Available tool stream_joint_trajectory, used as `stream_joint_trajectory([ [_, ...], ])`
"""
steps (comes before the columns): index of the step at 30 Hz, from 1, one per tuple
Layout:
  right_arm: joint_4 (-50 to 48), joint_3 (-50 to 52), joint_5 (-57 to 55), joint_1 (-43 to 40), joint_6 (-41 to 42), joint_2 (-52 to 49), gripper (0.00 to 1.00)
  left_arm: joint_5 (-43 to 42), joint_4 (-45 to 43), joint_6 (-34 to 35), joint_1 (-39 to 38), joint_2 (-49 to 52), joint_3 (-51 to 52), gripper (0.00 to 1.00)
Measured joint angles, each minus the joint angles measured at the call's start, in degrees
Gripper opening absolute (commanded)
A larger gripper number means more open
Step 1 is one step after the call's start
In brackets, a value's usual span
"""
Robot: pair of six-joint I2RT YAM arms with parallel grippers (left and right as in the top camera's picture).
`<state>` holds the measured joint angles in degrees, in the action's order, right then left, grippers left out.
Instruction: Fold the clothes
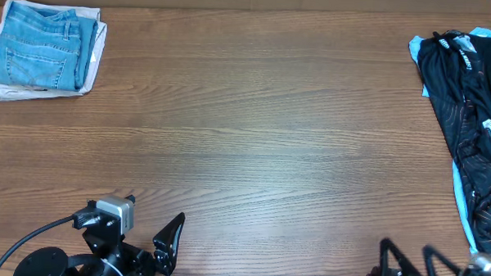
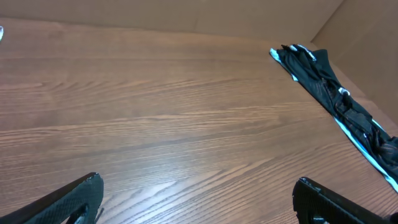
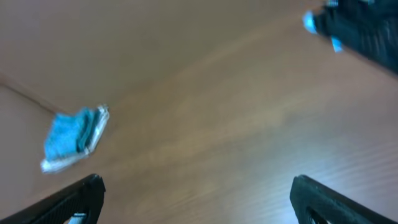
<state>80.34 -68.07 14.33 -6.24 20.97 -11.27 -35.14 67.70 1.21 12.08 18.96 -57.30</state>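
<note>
The light blue denim jeans (image 1: 40, 47) lie folded at the table's far left corner, on top of a white folded cloth (image 1: 1, 90). They show blurred and small in the right wrist view (image 3: 68, 134). My left gripper (image 1: 156, 250) is open and empty at the front edge, left of centre; its wrist view (image 2: 198, 182) shows only bare wood between the fingers. My right gripper (image 1: 413, 263) is open and empty at the front right; its wrist view (image 3: 198, 180) is motion-blurred. Both grippers are far from the jeans.
A black garment with light blue trim (image 1: 471, 113) lies crumpled along the table's right edge, running from back to front. It also shows in the left wrist view (image 2: 329, 93) and the right wrist view (image 3: 367, 28). The wooden table (image 1: 254, 138) spans the view.
</note>
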Motion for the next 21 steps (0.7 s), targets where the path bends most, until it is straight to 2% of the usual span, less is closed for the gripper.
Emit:
stream_joint_trajectory([
  [8, -10.9, 3.0, -2.9, 0.0, -1.3, 0.2, 1.00, 0.0, 0.0, 0.0, 0.0, 0.0, 0.0, 1.00],
  [16, -29.5, 22.8, -4.1, 1.1, -2.6, 8.6, 1.00, 0.0, 0.0, -0.2, 0.0, 0.0, 0.1, 1.00],
  [21, -45.2, 33.8, -5.7, 3.6, -2.9, 10.5, 1.00, 0.0, 0.0, -0.2, 0.0, 0.0, 0.1, 1.00],
])
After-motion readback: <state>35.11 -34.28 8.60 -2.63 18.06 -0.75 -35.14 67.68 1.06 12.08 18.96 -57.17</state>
